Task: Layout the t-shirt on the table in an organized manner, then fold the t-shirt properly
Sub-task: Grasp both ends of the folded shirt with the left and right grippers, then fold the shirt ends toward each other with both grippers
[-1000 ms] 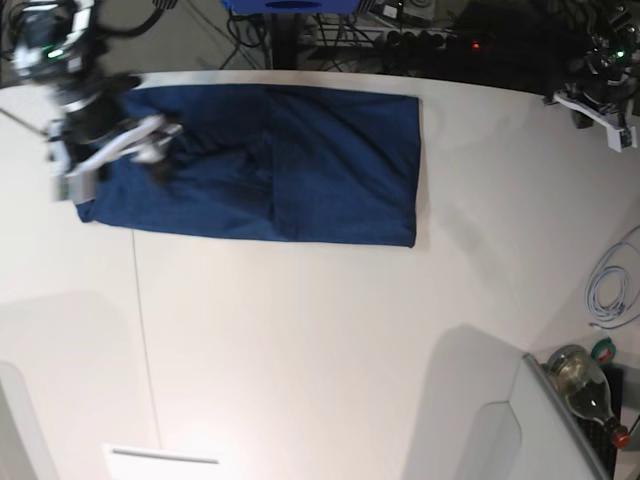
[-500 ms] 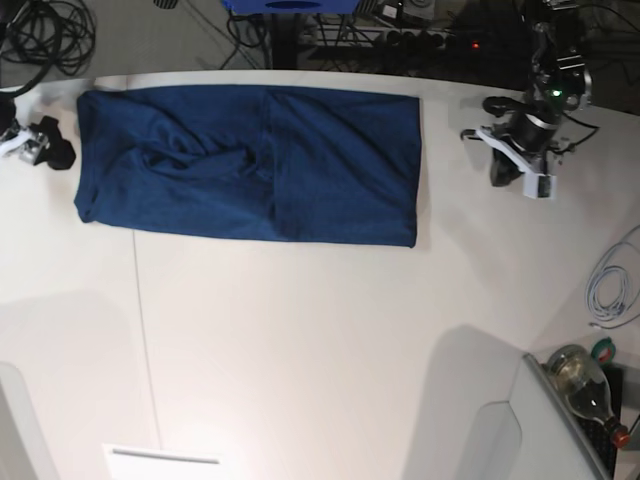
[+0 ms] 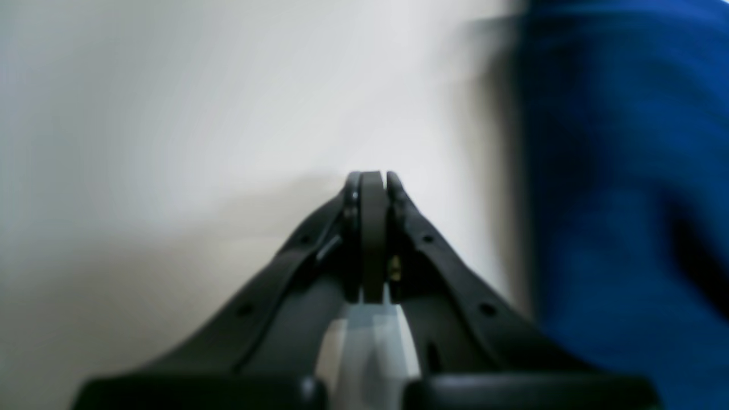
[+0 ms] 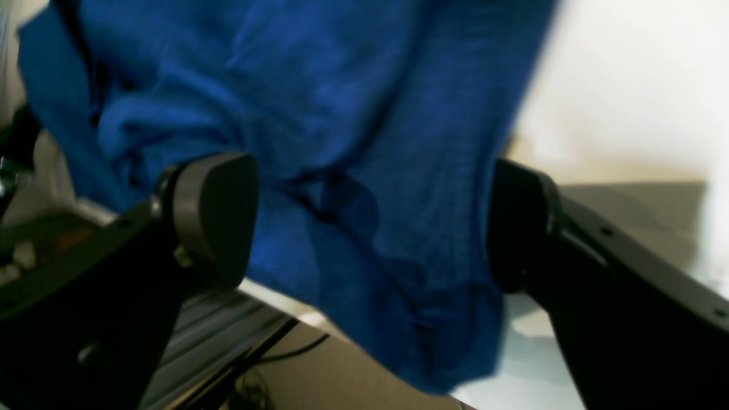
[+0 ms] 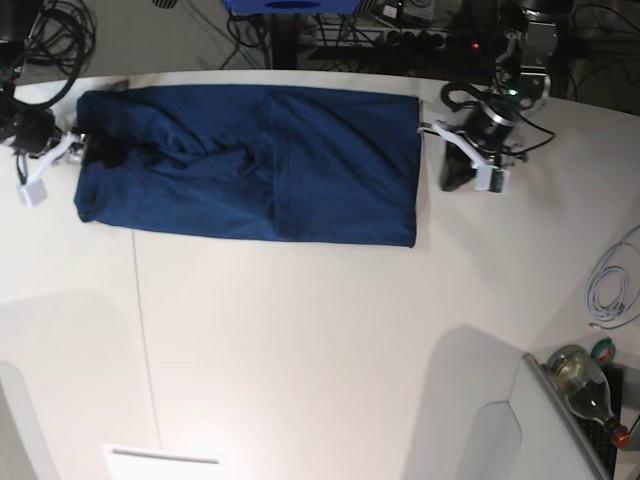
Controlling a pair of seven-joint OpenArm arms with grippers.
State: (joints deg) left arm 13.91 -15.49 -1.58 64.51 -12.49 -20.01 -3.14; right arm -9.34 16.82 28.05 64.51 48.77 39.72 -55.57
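Lying flat, t-shirt between right gripper and left gripper

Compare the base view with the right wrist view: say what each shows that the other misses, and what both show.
Only the base view shows the whole folded t-shirt, the left end effector beside its edge, a white cable and a bottle. Only the right wrist view shows the right end effector open, pads straddling bunched cloth. Both show the shirt and white table.

A robotics lab, by the look of it: power strips at twelve o'clock, tangled cables at eleven (behind the white table).
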